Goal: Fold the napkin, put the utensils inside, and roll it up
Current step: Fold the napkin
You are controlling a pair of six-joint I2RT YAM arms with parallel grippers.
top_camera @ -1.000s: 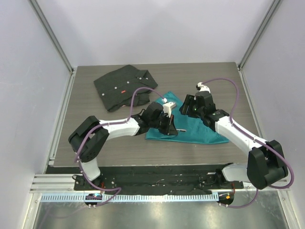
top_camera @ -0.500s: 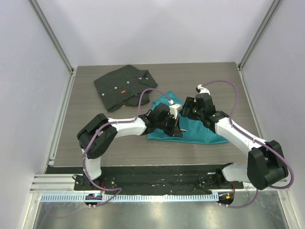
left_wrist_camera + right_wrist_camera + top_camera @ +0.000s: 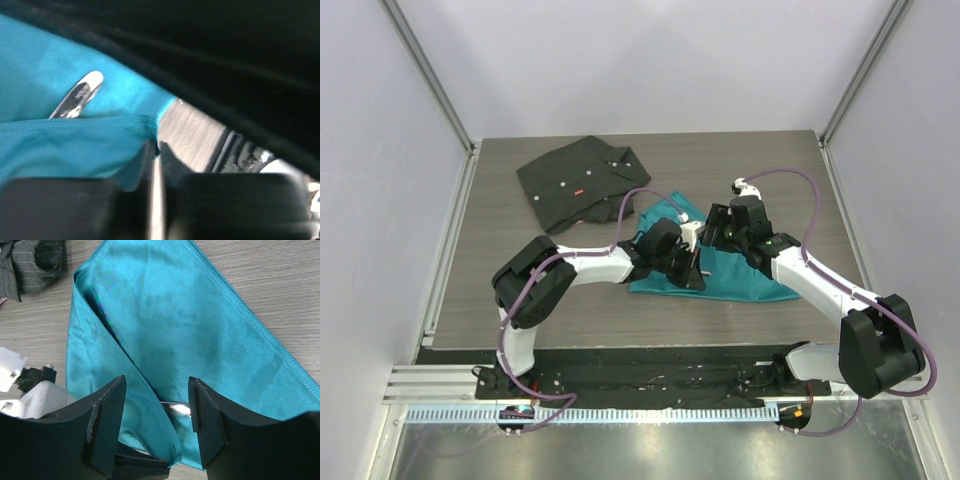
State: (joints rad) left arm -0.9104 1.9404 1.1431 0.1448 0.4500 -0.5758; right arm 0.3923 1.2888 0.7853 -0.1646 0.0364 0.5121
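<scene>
The teal napkin (image 3: 740, 270) lies folded on the table's middle, also filling the right wrist view (image 3: 200, 325) and the left wrist view (image 3: 55, 145). One flap (image 3: 125, 370) is folded over the silver fork (image 3: 178, 408), so only a short shiny piece of the fork shows; the left wrist view gives its rounded handle end (image 3: 80, 94). My left gripper (image 3: 694, 268) is shut on that flap's lower corner (image 3: 156, 149). Just above the napkin hovers my right gripper (image 3: 157, 412), open, its fingers (image 3: 107, 425) either side of the fork and touching nothing.
A black buttoned shirt (image 3: 582, 180) with a small red tag lies at the back left, its edge showing in the right wrist view (image 3: 35, 262). Bare wood-grain table (image 3: 760, 170) surrounds the napkin. The two grippers are close together over the cloth.
My left gripper has moved right, drawing the napkin's flap over the fork. The right gripper has barely shifted and stays open.
</scene>
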